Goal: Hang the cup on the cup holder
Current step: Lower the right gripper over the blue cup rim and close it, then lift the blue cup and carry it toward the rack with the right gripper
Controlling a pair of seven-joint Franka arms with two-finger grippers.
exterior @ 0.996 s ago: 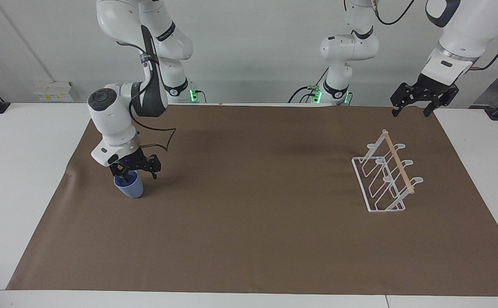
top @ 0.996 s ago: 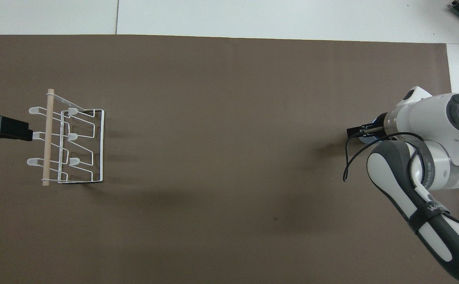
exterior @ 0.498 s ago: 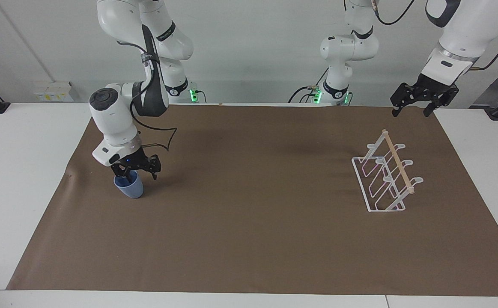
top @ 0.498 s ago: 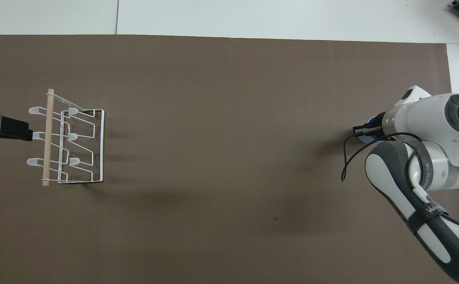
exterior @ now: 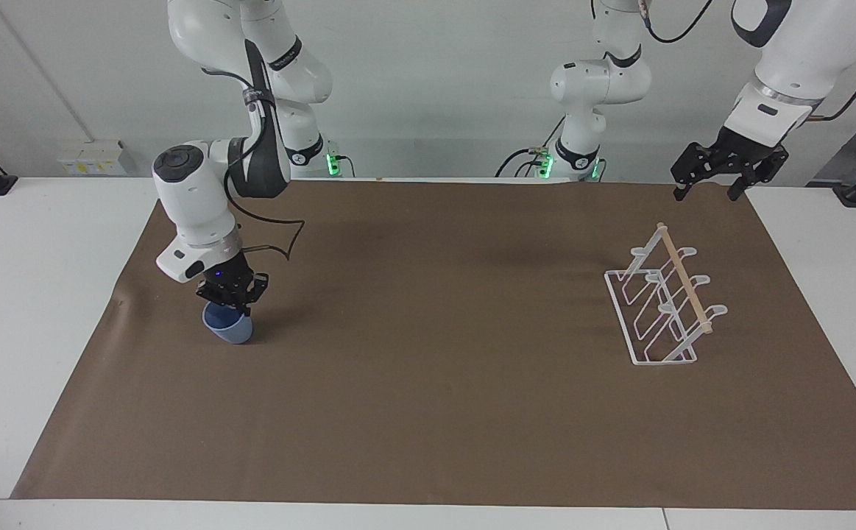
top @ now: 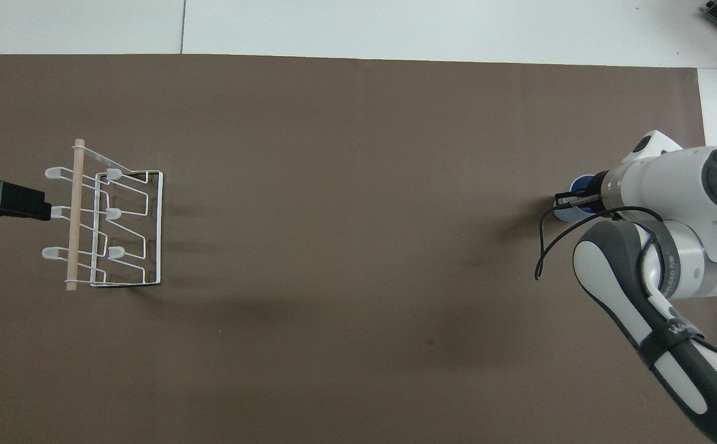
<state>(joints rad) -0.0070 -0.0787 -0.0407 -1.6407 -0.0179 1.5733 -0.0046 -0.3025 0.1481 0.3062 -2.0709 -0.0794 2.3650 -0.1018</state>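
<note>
The light-blue cup point(exterior: 227, 329) stands slightly tilted on the brown mat point(exterior: 428, 412) at the right arm's end of the table. My right gripper point(exterior: 232, 300) comes down from above and is shut on the cup's rim. In the overhead view the right arm hides most of the cup point(top: 580, 184), and the right gripper point(top: 571, 200) shows at its edge. The white wire cup holder point(exterior: 662, 309) with its wooden dowel stands at the left arm's end point(top: 106, 229). My left gripper point(exterior: 706, 193) hangs open in the air, waiting above the mat's edge beside the holder, and shows dark in the overhead view point(top: 36, 206).
The brown mat point(top: 358, 154) covers most of the white table point(exterior: 37, 294). A loose black cable point(exterior: 284, 239) loops off the right arm's wrist. Nothing else lies on the mat between cup and holder.
My right gripper has closed on the cup's rim. The cup has tipped a little and shifted slightly away from the robots. The left arm has not moved.
</note>
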